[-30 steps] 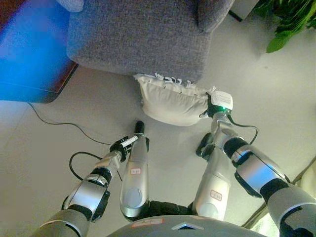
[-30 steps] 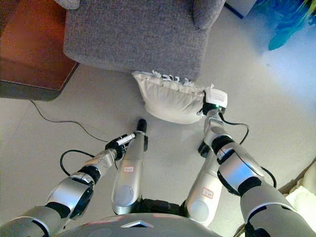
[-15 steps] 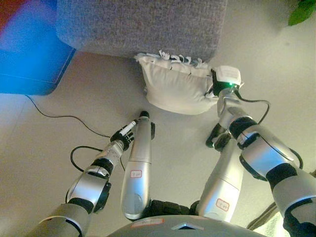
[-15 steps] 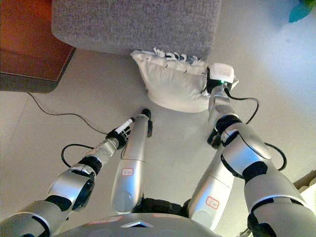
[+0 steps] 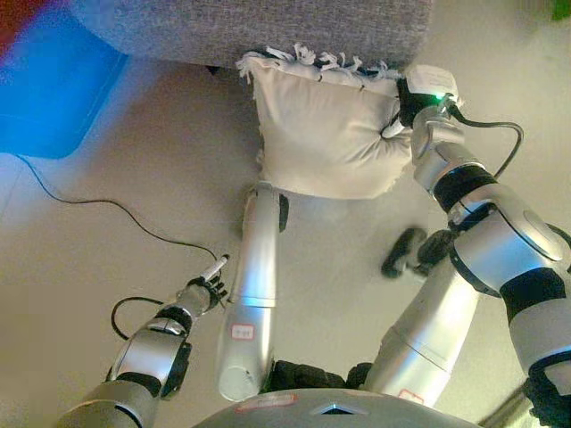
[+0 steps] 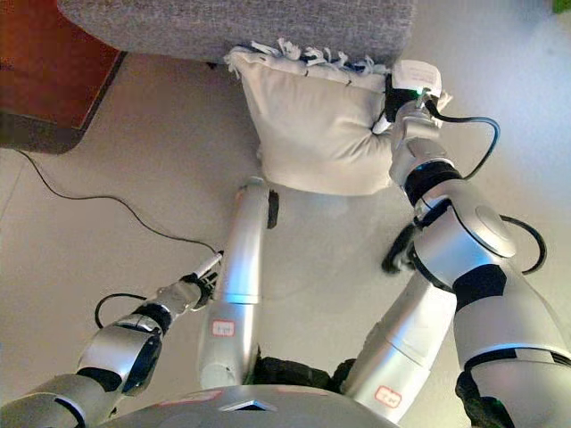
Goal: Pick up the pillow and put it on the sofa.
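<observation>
A white pillow (image 5: 326,134) with a fringed top edge stands on the pale floor, leaning against the front of the grey sofa (image 5: 268,27). My right hand (image 5: 406,107) is at the pillow's upper right edge. The cloth puckers in creases that run to this hand, but its fingers are still open around the pillow's edge. My left hand (image 5: 203,287) hangs low on the left, well away from the pillow and close to the floor. Its fingers are relaxed, one white-tipped finger points outward, and it holds nothing.
A brown wooden piece of furniture (image 6: 45,80) stands to the left of the sofa. A thin dark cord (image 5: 89,203) lies across the floor on the left.
The camera has dipped closer to the floor, so the pillow looks bigger. My left hand has dropped back towards my body. My right hand stays on the pillow's right edge, which is now more puckered.
</observation>
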Robot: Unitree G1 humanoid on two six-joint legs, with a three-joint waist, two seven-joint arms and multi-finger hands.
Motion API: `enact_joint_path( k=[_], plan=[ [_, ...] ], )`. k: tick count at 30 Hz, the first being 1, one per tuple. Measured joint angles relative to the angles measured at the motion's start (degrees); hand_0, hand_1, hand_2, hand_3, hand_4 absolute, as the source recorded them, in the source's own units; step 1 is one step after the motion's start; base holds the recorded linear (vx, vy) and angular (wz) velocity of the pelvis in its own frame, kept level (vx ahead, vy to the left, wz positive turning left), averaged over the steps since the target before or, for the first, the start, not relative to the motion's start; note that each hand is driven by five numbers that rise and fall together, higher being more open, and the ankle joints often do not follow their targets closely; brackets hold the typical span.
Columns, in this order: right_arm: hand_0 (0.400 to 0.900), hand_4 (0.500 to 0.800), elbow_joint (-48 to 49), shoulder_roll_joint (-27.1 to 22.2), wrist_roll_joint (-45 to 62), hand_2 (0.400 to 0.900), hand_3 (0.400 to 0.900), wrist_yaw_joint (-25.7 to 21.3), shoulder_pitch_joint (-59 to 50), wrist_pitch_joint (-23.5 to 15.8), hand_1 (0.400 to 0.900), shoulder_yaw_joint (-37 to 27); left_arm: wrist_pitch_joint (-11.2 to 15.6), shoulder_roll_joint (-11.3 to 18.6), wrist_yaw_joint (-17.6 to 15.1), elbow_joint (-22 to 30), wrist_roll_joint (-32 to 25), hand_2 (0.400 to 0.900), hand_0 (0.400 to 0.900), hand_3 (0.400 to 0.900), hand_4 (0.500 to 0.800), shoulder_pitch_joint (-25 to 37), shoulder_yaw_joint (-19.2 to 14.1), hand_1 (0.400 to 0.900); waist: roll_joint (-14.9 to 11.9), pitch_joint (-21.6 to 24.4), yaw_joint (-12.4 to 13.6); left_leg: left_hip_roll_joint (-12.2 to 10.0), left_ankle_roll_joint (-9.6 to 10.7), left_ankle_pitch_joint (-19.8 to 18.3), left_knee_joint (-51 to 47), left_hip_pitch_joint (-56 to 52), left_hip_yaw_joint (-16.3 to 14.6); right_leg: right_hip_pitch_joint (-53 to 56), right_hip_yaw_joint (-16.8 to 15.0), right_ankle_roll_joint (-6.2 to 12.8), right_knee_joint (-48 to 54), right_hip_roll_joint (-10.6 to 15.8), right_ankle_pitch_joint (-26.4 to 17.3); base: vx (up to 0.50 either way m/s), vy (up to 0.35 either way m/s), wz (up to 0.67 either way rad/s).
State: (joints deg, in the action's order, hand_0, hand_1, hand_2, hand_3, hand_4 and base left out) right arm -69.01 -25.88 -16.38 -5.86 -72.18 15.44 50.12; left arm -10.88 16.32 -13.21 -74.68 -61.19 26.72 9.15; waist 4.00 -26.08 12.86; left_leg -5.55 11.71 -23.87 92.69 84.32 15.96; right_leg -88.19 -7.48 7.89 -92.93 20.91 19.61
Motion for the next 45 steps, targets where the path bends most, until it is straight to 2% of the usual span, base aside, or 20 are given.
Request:
enact_joint_path(
  k=[1, 2, 3, 4, 5, 7, 10, 13, 15, 18, 21, 25, 29, 33, 35, 38, 41, 44, 45],
  plan=[
    [0.455, 0.533, -0.2, 0.1, 0.4, 0.455, 0.455, 1.0, -1.0, -1.6, 0.455, 0.4, -0.8, -0.2, 0.0, -0.9, 0.0, 0.9, 0.9, 0.9, 0.8, -0.4, 0.0, 0.9, 0.7, 0.5, 0.0, 0.0, 0.4, -2.3, 3.0, -0.4, 0.3, -1.6, 0.8, 0.02, 0.2, 0.0, 0.0, 0.0, 0.0, 0.0],
    [0.4, 0.5, -0.2, -0.2, 1.2, 0.4, 0.4, 1.7, -1.6, -2.8, 0.4, 0.6, -1.0, -0.5, -0.1, -1.0, -0.3, 0.9, 0.9, 0.9, 0.8, -0.6, 0.0, 0.9, 0.7, 0.4, 0.5, -0.1, 1.5, -3.0, 3.6, -0.1, 0.7, -2.7, 0.7, -0.5, -0.5, -0.1, 0.4, 0.0, 0.0, 0.0],
    [0.4, 0.5, -0.4, -0.6, 2.1, 0.4, 0.4, 2.8, -1.4, -3.3, 0.4, 0.5, -0.9, -0.7, 0.0, -0.9, -0.5, 0.9, 0.9, 0.9, 0.8, -0.6, 0.0, 0.9, 0.6, 0.5, 0.7, -0.2, 1.4, -3.0, 4.1, 0.0, 0.4, -2.3, -1.6, -1.39, -5.0, -0.2, 1.9, 0.0, 0.0, 0.0],
    [0.4, 0.5, -0.8, -0.7, 3.2, 0.4, 0.4, 3.5, -1.6, -3.6, 0.4, 0.3, -0.7, -0.5, 0.0, -0.6, -0.5, 0.9, 0.9, 0.9, 0.8, -0.4, 0.0, 0.9, 0.1, 0.6, 0.5, -0.4, 1.5, -3.1, 4.4, 0.4, -0.4, 0.3, -3.6, 3.09, -8.1, -0.1, 6.6, 0.0, 0.0, 0.0],
    [0.4, 0.5, -0.7, -0.8, 3.9, 0.4, 0.4, 3.8, -2.0, -4.2, 0.4, 0.1, -0.2, -0.1, 0.0, -0.7, -0.5, 0.9, 0.9, 0.9, 0.8, 0.0, 0.0, 0.9, 0.3, 0.5, 0.2, -0.8, 1.8, -3.2, 4.3, 1.0, -0.3, -0.1, -3.3, 1.98, -8.5, 0.3, 6.7, 0.0, 0.02, -0.04],
    [0.4, 0.5, -0.7, -0.6, 5.8, 0.4, 0.4, 4.5, -1.5, -6.1, 0.4, 0.0, -0.6, 0.3, 0.0, -1.0, -0.5, 0.9, 0.9, 0.9, 0.8, 0.1, 0.0, 0.9, 0.2, 0.5, -0.2, -1.1, 0.3, -3.0, 5.4, 0.6, 0.0, -0.4, -2.3, 1.0, -8.6, 0.9, 6.6, 0.0, 0.032, -0.05],
    [0.4, 0.5, -0.7, -0.4, 7.7, 0.4, 0.4, 6.2, 0.1, -7.3, 0.4, -0.1, -0.9, 0.0, 0.0, -1.0, -0.5, 0.9, 0.9, 0.9, 0.8, -0.8, 0.0, 0.9, 0.2, 0.4, -0.2, -1.1, 0.7, -3.1, 6.1, 0.4, 0.6, -0.4, -1.7, 0.68, -8.3, 1.2, 6.4, 0.01, 0.018, -0.02],
    [0.4, 0.5, -0.7, -0.5, 7.9, 0.4, 0.4, 6.6, 2.7, -7.3, 0.4, -1.0, -0.8, 0.0, 0.0, -1.0, -0.5, 0.9, 0.9, 0.9, 0.8, -0.4, 0.0, 0.9, 0.1, 0.3, -0.3, -1.5, 0.7, -3.1, 6.6, 0.1, -0.3, 0.4, -2.3, 0.01, -8.6, 2.0, 6.0, 0.01, -0.002, -0.01],
    [0.4, 0.5, -0.6, -0.5, 7.8, 0.4, 0.4, 6.5, 3.0, -7.4, 0.4, -1.2, -0.8, 0.0, 0.0, -0.8, -0.5, 0.9, 0.9, 0.9, 0.8, 0.2, 0.0, 0.9, -0.2, -0.6, -0.2, -2.0, 0.6, -3.2, 6.6, -0.7, -1.0, 1.1, -2.9, 0.07, -8.6, 1.9, 6.1, 0.02, -0.009, -0.05],
    [0.4, 0.5, -0.5, 0.2, 7.8, 0.4, 0.4, 6.6, 3.4, -7.6, 0.4, -1.6, -0.9, -0.1, 0.2, -0.6, -0.5, 0.9, 0.9, 0.9, 0.8, 0.6, 0.0, 0.9, -0.3, -1.4, -0.4, -3.0, 0.7, -3.3, 4.9, -2.7, -1.4, 3.7, -1.8, 0.44, -6.4, 1.9, 5.8, 0.02, -0.029, -0.03],
    [0.4, 0.5, -0.3, 0.5, 7.7, 0.4, 0.4, 6.6, 5.1, -8.9, 0.4, -1.9, -0.6, -0.5, 1.3, -0.5, -0.4, 0.9, 0.9, 0.9, 0.8, 0.5, 0.0, 0.9, -0.4, -1.3, -0.4, -5.3, -0.4, -2.4, -0.7, -7.3, -3.1, 9.2, 0.6, 0.85, 0.0, 2.1, 4.5, -0.01, -0.034, -0.04],
    [0.4, 0.5, 2.3, 0.7, 6.4, 0.4, 0.4, 6.4, 7.7, -9.8, 0.4, -2.6, 0.2, -1.0, 2.9, 0.4, -0.1, 0.9, 0.9, 0.9, 0.8, -0.9, -0.1, 0.9, -0.9, -1.1, -2.1, -6.5, -0.6, 0.3, -12.1, -15.0, -6.7, 17.7, 4.0, 1.57, 12.1, 2.6, 1.5, 0.03, -0.008, 0.0],
    [0.4, 0.5, 6.9, -1.0, 3.0, 0.4, 0.4, 6.0, 12.7, -9.9, 0.4, -3.3, 2.1, -2.4, 3.9, 1.9, 1.4, 0.9, 0.9, 0.9, 0.8, -1.4, -2.1, 0.9, -1.8, -1.3, -2.5, -6.5, -0.5, 3.8, -25.2, -27.4, -9.8, 30.9, 7.7, 2.63, 25.4, 3.5, -2.0, 0.2, -0.017, 0.08],
    [0.4, 0.5, 15.5, -4.5, 0.5, 0.4, 0.4, 6.9, 19.6, -10.3, 0.4, -3.3, 1.7, -2.4, 5.1, 4.8, 5.2, 0.9, 0.9, 0.9, 0.8, -3.6, -4.0, 0.9, -3.9, -0.6, -3.1, -6.2, -1.6, 8.0, -40.8, -43.9, -13.5, 47.8, 13.0, 2.75, 39.4, 5.4, -5.1, 0.24, -0.031, 0.18],
    [0.4, 0.5, 17.9, -6.2, -0.2, 0.4, 0.4, 7.1, 22.3, -10.4, 0.4, -3.3, 1.7, -2.0, 5.4, 5.4, 6.5, 0.9, 0.9, 0.9, 0.8, -5.9, -3.9, 0.9, -5.3, 2.8, -3.2, -5.9, -1.4, 9.8, -47.1, -48.7, -14.2, 53.1, 15.2, 3.29, 45.1, 5.8, -6.4, 0.33, -0.038, 0.15],
    [0.4, 0.5, 23.0, -10.7, -0.5, 0.4, 0.4, 9.2, 26.1, -10.5, 0.4, -5.9, -0.2, -1.8, 5.6, 6.0, 10.5, 0.9, 0.9, 0.9, 0.8, -7.2, -4.8, 0.9, -6.0, 3.4, -3.3, -5.9, -1.3, 12.7, -56.8, -59.4, -15.0, 64.8, 19.6, 3.72, 53.7, 5.6, -8.5, 0.25, -0.022, 0.21],
    [0.4, 0.5, 26.0, -14.5, -1.4, 0.4, 0.4, 10.5, 29.9, -11.2, 0.4, -7.4, -1.8, -1.7, 6.2, 6.0, 12.1, 0.9, 0.9, 0.9, 0.8, -11.1, -4.8, 0.9, -6.4, 7.8, -5.1, -7.3, -1.4, 14.7, -63.6, -65.8, -18.9, 73.6, 24.0, 4.72, 60.8, 5.7, -9.6, 0.2, -0.012, 0.74],
    [0.4, 0.5, 31.1, -21.9, -1.8, 0.4, 0.4, 13.7, 33.5, -12.3, 0.4, -8.2, -4.9, -1.4, 3.6, 5.8, 15.3, 0.9, 0.9, 0.9, 0.8, -12.1, -4.7, 0.9, -6.1, 9.4, -7.4, -10.4, -2.5, 16.9, -65.4, -69.1, -26.3, 84.8, 31.6, 6.15, 67.8, 6.0, -11.3, 0.19, 0.055, 0.61],
    [0.4, 0.5, 31.6, -23.5, -1.9, 0.4, 0.4, 14.9, 33.9, -12.6, 0.4, -8.2, -5.9, -0.8, 3.6, 5.8, 15.4, 0.9, 0.9, 0.9, 0.8, -12.6, -4.7, 0.9, -6.6, 10.2, -7.7, -9.8, -2.5, 17.0, -65.7, -70.0, -26.6, 87.7, 32.0, 6.31, 70.3, 5.9, -11.8, 0.11, 0.118, 0.06]
  ],
)
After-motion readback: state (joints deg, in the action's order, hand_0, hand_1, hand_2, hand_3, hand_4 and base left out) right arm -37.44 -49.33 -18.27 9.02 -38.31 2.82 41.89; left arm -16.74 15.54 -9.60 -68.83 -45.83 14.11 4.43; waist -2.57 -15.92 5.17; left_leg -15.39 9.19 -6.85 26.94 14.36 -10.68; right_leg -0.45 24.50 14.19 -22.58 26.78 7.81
